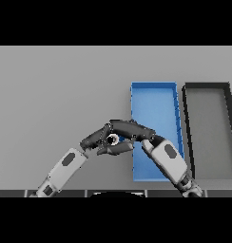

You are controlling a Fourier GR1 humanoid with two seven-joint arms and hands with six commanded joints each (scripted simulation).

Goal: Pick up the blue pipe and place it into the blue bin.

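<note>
Only the round end of the blue pipe point(112, 139) shows, a small pale ring with a blue edge, just left of the blue bin point(153, 86). My right hand point(131, 130) reaches left over the bin's near left wall; its fingers lie over the pipe and its thumb curls under it. My left hand point(93, 139) comes in from the lower left, its straight fingers touching the pipe and the right hand's fingertips. The rest of the pipe is hidden by both hands.
A black bin point(206, 86) stands right beside the blue bin, on its right. Grey table point(56, 90) stretches to the left and to the far side. My right forearm lies over the blue bin's near part.
</note>
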